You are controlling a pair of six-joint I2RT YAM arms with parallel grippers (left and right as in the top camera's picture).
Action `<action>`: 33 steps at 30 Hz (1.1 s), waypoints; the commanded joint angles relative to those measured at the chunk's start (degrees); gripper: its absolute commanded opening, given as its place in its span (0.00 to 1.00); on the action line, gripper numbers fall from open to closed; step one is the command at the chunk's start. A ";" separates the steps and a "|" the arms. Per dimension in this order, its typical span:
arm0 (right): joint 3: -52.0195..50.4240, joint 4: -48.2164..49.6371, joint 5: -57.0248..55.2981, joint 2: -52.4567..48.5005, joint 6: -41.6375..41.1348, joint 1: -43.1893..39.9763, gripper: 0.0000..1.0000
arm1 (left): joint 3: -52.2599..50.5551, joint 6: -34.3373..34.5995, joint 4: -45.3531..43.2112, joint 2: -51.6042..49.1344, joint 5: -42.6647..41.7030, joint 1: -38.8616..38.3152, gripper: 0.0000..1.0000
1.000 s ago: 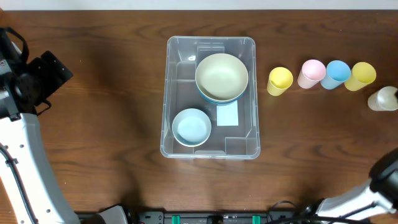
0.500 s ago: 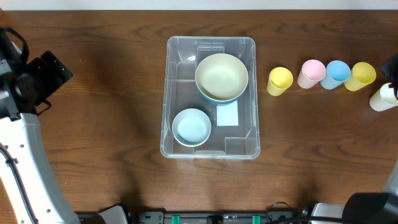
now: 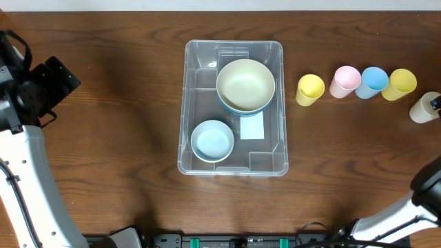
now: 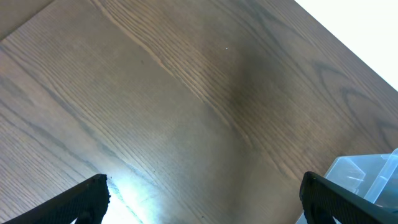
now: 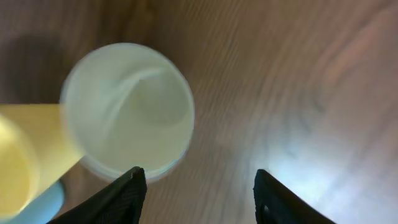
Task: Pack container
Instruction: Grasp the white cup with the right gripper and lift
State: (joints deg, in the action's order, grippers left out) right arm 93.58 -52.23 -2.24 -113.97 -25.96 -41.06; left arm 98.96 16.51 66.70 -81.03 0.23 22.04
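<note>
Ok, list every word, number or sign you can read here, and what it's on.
None can be read.
The white label in the container looks blank from overhead; any print on it is too small to tell.
The cups and bowls show no markings.

No legible text; container's (image 3: 233, 107) white label (image 3: 252, 126) blank.

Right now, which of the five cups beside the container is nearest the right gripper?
The cream cup, farthest right and set slightly apart from the coloured cups. The right gripper, open, is right at its rim.
</note>
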 commanded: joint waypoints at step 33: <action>0.17 -8.90 7.19 19.74 2.14 7.52 0.01 | -0.44 0.11 0.15 -0.31 0.48 0.28 0.98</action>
State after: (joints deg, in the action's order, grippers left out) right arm 93.17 -60.55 1.80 -102.28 -23.46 -38.41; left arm 98.96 16.51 66.70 -81.03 0.23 22.04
